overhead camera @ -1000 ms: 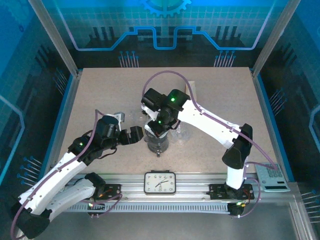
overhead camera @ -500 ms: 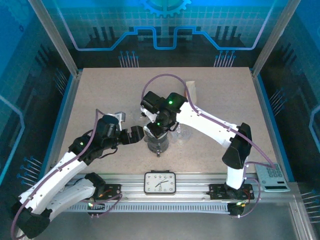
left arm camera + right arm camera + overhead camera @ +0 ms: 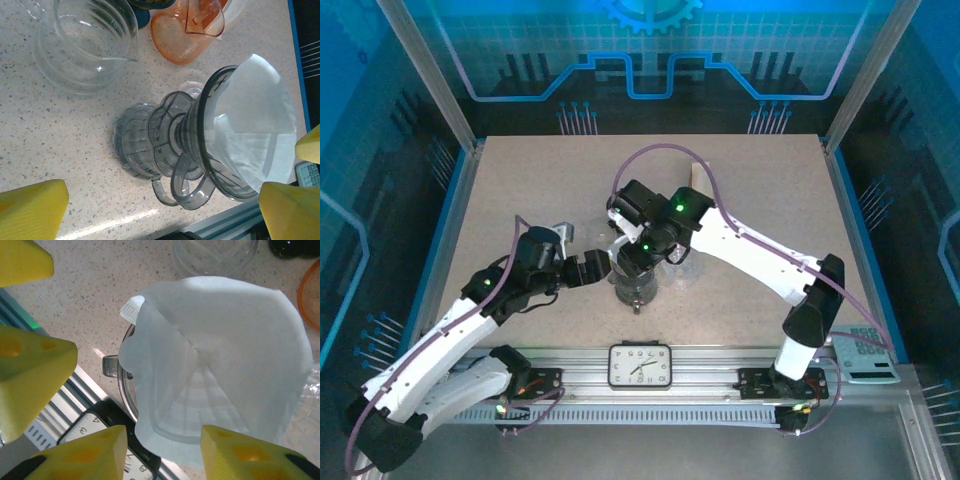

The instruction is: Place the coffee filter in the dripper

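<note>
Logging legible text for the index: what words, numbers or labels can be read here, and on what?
"3", "4", "8": numerals on the clock face, seen rotated and partly hidden.
Calculator keys: too small to read.
No other text.

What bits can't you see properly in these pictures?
- Top view: the dripper is mostly hidden under the right end effector.
- Right wrist view: the filter covers the dripper's inside; the clock is cut off by a yellow finger and the bottom edge.
- Left wrist view: the orange cup and glass jug are cut off by the top edge.
</note>
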Motion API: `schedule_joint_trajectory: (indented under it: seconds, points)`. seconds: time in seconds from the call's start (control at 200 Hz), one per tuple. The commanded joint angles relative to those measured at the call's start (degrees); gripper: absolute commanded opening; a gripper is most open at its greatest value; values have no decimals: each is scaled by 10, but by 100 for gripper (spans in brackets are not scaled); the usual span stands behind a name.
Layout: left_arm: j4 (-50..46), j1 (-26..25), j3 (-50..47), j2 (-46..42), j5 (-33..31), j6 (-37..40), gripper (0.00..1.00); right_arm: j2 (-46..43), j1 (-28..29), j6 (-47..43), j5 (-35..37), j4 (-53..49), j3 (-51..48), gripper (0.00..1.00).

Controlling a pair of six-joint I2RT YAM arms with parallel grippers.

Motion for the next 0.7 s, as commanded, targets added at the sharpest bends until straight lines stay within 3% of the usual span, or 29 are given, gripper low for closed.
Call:
schedule_joint_trajectory:
  seconds: [0.0,0.215,0.48,0.695]
  points:
    - [16,6,31,5,22,-5,99,-37,-2,7,17,14,-23,51]
    - [6,7,87,39,43,21,97,-96,-23,20,18,47,-64,58]
    - [-46,6,174,129,80,78,70,-131,-67,6,42,71,-96,58]
    - [-112,0,210,211,93,116,74,-132,-79,-1,40,95,-124,57]
